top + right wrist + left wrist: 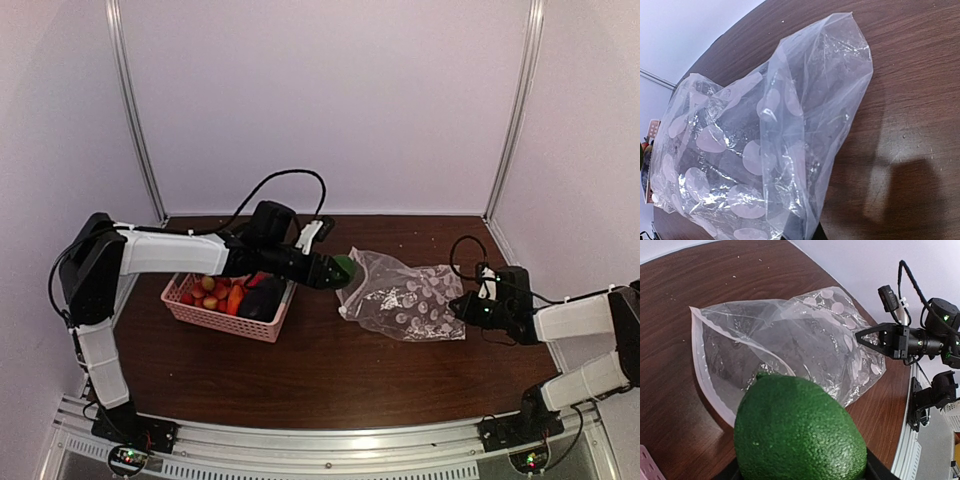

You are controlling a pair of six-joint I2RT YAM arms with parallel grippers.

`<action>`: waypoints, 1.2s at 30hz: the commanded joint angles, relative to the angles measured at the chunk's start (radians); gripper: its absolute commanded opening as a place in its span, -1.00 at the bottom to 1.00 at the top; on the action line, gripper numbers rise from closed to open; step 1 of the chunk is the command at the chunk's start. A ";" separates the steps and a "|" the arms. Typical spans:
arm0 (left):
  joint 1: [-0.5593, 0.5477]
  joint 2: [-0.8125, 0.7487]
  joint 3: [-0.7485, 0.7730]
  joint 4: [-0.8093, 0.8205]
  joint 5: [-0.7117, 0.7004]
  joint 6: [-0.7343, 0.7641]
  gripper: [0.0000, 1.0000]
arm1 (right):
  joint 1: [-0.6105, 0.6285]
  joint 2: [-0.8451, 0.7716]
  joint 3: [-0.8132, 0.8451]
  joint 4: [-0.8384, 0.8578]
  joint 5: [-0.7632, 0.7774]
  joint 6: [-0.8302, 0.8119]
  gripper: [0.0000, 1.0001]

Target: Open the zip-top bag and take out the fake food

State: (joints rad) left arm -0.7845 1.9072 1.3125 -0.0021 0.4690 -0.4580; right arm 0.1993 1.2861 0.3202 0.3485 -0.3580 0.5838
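The left jaws hold a green fruit [800, 430] between basket [215, 318] and bag [405, 295]; the right jaws pinch the bag's dotted end on the bench [330, 370].

No text, label, brand, number or sign can be read in any of the views. Only a pattern of plain white dots is printed on the zip-top bag [405, 300], and no lettering is carried by it
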 commanded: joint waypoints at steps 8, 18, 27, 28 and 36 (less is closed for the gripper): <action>0.096 -0.208 -0.129 -0.045 -0.079 0.037 -0.13 | -0.018 0.012 0.001 0.008 -0.007 -0.010 -1.00; 0.283 -0.406 -0.300 -0.154 -0.205 0.051 -0.06 | -0.020 0.020 0.016 0.001 -0.033 -0.043 -1.00; 0.343 -0.349 -0.295 -0.230 -0.333 0.067 0.01 | -0.020 0.033 0.029 -0.007 -0.048 -0.055 -1.00; 0.343 -0.337 -0.290 -0.239 -0.349 0.068 0.02 | -0.020 0.032 0.029 -0.009 -0.048 -0.055 -1.00; 0.344 -0.266 -0.277 -0.243 -0.428 0.066 0.16 | -0.020 0.041 0.041 -0.015 -0.060 -0.061 -1.00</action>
State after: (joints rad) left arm -0.4458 1.6138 1.0092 -0.2447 0.1093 -0.4091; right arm 0.1844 1.3132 0.3389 0.3420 -0.4038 0.5434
